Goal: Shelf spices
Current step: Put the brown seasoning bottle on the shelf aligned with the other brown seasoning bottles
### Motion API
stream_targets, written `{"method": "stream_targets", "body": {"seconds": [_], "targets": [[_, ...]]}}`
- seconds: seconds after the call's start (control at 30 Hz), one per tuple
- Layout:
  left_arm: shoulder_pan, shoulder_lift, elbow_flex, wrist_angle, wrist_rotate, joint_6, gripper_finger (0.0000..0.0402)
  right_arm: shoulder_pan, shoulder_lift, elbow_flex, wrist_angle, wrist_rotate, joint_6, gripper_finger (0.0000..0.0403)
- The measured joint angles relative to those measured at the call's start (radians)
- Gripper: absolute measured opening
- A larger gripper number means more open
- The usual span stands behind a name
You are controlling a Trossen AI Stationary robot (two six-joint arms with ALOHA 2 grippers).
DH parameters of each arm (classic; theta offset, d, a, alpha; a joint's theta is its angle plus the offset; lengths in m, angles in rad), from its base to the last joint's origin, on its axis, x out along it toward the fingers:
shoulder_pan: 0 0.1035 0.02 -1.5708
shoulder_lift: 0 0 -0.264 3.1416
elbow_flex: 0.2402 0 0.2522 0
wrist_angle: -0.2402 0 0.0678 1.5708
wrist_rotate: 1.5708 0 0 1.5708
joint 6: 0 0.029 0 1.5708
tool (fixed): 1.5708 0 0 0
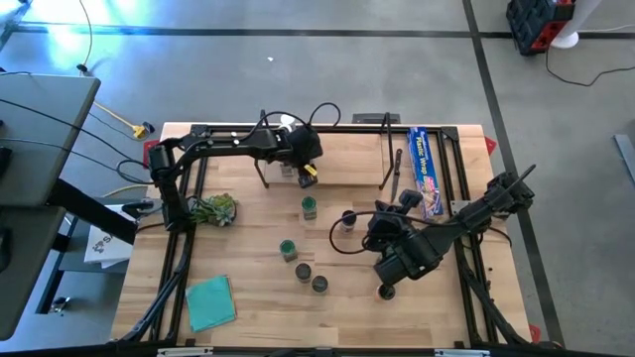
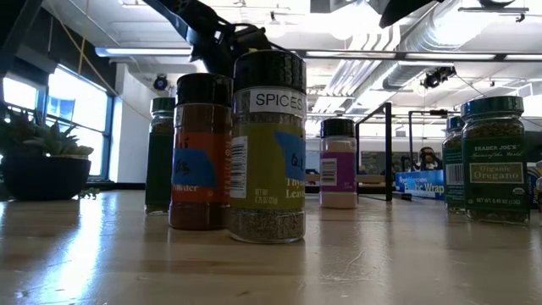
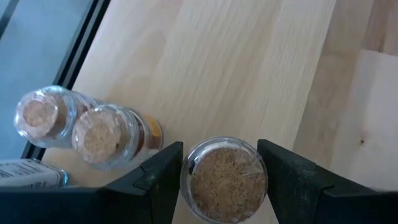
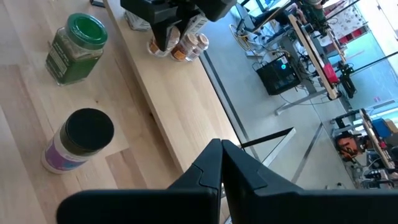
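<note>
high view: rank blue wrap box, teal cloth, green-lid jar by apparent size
Largest to smallest, as seen from above:
1. teal cloth and blue wrap box: the cloth covers more area but the box is longer, so too close to call.
2. green-lid jar: clearly the smallest.

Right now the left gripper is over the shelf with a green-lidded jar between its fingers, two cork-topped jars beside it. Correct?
Not quite. The jar between the left gripper's fingers has a cork top, not a green lid, as the left wrist view shows. The two cork-topped jars on the shelf are right.
</note>
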Motion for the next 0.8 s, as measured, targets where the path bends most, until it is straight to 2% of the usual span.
{"method": "stream_targets", "body": {"seconds": [0.37,0.67,0.8], "targets": [[0.001,-0.002,0.000,-0.024,-0.026,0.001,0.0202,0.000,0.000,0.000,0.000,0.000,0.000,0.0004],[0.003,-0.002,0.000,-0.023,-0.028,0.001,0.0227,0.000,0.000,0.000,0.001,0.000,0.000,0.0004],[0.003,-0.005,0.000,-0.019,-0.066,0.005,0.0229,0.000,0.000,0.000,0.001,0.000,0.006,0.0004]]}}
